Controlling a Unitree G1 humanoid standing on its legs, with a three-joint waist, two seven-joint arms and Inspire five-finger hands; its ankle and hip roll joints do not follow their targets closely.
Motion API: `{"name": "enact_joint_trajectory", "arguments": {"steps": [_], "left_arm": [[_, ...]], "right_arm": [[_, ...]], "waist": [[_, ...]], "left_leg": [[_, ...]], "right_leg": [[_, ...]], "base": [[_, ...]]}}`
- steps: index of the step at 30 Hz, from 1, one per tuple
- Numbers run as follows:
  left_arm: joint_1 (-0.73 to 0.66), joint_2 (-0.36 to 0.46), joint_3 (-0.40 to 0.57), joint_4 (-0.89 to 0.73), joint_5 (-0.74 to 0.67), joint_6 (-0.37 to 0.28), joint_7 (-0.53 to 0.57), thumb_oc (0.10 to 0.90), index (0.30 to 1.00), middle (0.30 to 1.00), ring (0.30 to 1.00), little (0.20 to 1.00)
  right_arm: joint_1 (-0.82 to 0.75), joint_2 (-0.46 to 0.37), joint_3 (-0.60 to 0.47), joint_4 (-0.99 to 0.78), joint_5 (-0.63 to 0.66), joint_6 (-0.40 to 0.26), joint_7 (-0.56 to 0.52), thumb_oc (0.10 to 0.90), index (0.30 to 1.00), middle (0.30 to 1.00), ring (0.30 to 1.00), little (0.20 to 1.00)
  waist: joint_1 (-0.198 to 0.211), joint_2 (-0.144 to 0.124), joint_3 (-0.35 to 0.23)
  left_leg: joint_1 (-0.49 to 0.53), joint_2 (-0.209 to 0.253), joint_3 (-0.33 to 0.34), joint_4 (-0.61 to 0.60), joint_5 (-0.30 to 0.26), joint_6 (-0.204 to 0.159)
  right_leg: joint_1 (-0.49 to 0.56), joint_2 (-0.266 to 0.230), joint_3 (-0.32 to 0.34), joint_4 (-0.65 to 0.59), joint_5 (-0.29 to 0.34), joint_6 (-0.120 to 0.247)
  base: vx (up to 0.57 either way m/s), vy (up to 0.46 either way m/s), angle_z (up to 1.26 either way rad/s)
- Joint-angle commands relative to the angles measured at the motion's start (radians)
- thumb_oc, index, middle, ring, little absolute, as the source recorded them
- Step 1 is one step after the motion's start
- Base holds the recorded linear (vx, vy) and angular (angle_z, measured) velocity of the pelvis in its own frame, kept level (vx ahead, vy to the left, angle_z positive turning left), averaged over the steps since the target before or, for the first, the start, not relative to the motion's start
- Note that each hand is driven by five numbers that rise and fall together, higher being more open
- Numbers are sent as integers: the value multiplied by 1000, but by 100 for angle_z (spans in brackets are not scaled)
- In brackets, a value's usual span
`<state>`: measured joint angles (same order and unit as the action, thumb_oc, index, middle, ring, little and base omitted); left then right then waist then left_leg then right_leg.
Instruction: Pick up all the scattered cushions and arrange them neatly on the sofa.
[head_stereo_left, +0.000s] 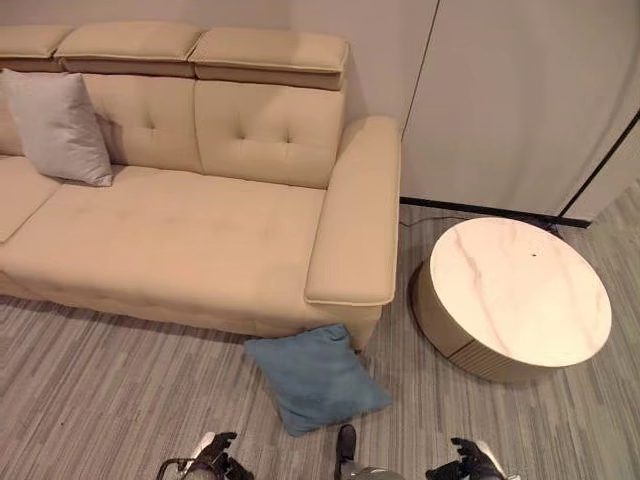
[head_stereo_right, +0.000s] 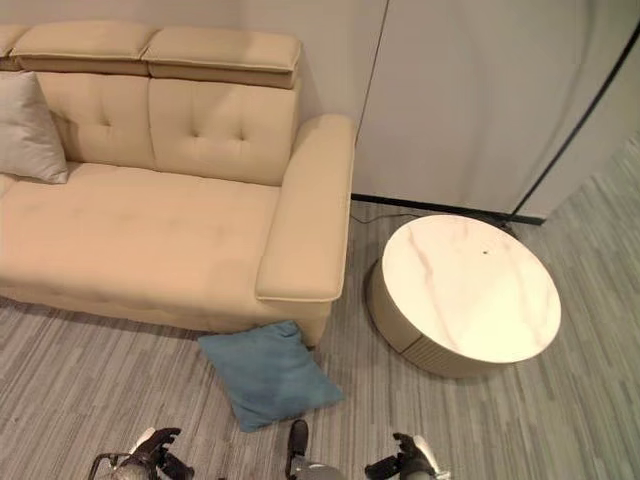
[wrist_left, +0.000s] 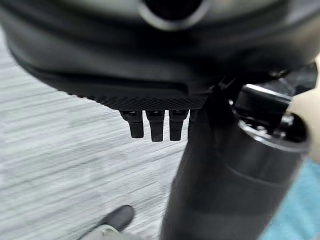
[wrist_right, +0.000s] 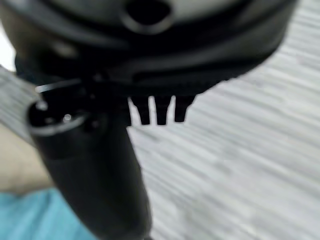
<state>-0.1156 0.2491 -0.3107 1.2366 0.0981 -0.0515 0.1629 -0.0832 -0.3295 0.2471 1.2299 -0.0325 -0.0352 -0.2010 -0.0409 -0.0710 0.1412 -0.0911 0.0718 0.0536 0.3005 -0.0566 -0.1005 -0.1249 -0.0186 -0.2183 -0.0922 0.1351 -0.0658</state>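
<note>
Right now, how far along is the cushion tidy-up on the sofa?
One grey cushion already leans upright against the backrest of the beige sofa, so that part looks done. Nothing is in hand: the left hand and the right hand hang low over the carpet, fingers relaxed and holding nothing. Left to do: the blue cushion lies on the floor at the foot of the sofa's armrest.

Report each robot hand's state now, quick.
Left robot hand: open, fingers straight, holding nothing.
Right robot hand: open, fingers straight, holding nothing.
The blue cushion lies on the floor, untouched.
</note>
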Motion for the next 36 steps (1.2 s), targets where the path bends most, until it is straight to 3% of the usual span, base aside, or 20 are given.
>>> {"name": "enact_joint_trajectory", "arguments": {"steps": [1,6,11,16,17,19,21,24,25,27,33,36], "left_arm": [[-3,27,-3,-27,-13,-28,7,800,900,900,900,900],[6,30,-7,-19,3,-21,4,800,900,900,900,900],[17,50,13,-2,6,-15,9,800,900,900,900,900],[-89,109,11,-74,-103,-51,65,800,900,900,900,900],[-119,125,8,-107,-128,-62,79,800,900,900,900,900],[-160,141,1,-154,-161,-72,92,800,900,900,900,900],[-175,146,0,-173,-175,-78,100,800,900,900,900,900],[-250,165,-8,-239,-233,-89,124,800,900,900,900,900],[-250,165,-7,-239,-233,-88,124,800,900,900,900,900],[-285,179,-6,-279,-266,-98,140,800,900,900,900,900],[-287,187,0,-337,-293,-103,161,800,900,900,900,900],[-271,185,-2,-362,-295,-104,162,800,900,900,900,900]], "right_arm": [[31,-21,-4,13,-1,-2,-20,800,900,900,900,900],[33,-19,-1,14,-5,1,-21,800,900,900,900,900],[30,-8,15,3,-19,-2,-23,800,900,900,900,900],[-108,-35,38,-126,46,-30,-69,800,900,900,900,900],[-143,-47,44,-162,64,-32,-80,800,900,900,900,900],[-195,-61,56,-197,81,-31,-98,800,900,900,900,900],[-219,-64,66,-216,85,-33,-105,800,900,900,900,900],[-336,-91,111,-283,69,-24,-145,800,900,900,900,900],[-337,-91,112,-283,69,-24,-145,800,900,900,900,900],[-416,-114,142,-340,39,-21,-177,800,900,900,900,900],[-567,-164,144,-467,7,-25,-249,800,900,900,900,900],[-604,-174,132,-484,17,-28,-268,800,900,900,900,900]], "waist": [[-14,-22,-3],[-6,-15,-2],[0,-24,8],[13,-23,95],[15,-15,108],[15,-9,126],[14,-5,127],[14,10,146],[13,11,142],[14,20,150],[18,31,141],[24,38,138]], "left_leg": [[-48,3,86,-94,-17,33],[-72,5,124,-188,42,26],[-74,-6,113,-198,40,37],[-344,-36,114,-62,17,76],[-395,-30,113,-28,-14,72],[-485,-22,118,21,-15,75],[-521,-21,118,35,-17,76],[-715,-11,118,138,-22,83],[-722,-10,117,141,-23,83],[-858,-1,107,220,-31,88],[-1101,0,80,331,-40,98],[-1141,-11,70,329,-36,98]], "right_leg": [[26,-58,40,93,-130,155],[43,-32,25,92,-152,153],[22,-34,37,134,-166,149],[-303,-71,68,318,-155,136],[-367,-78,81,362,-176,144],[-456,-93,87,401,-171,142],[-496,-97,93,416,-171,140],[-678,-112,110,496,-166,133],[-684,-112,110,498,-167,133],[-810,-119,118,564,-170,130],[-1042,-130,128,676,-185,124],[-1088,-136,127,689,-190,123]], "base": [[66,-36,41],[91,-5,24],[51,52,-18],[-233,96,2],[-167,63,11],[-133,33,-3],[-87,9,-7],[-151,-3,-3],[-102,-17,1],[-92,-40,3],[1,-47,3],[-6,-26,10]]}}
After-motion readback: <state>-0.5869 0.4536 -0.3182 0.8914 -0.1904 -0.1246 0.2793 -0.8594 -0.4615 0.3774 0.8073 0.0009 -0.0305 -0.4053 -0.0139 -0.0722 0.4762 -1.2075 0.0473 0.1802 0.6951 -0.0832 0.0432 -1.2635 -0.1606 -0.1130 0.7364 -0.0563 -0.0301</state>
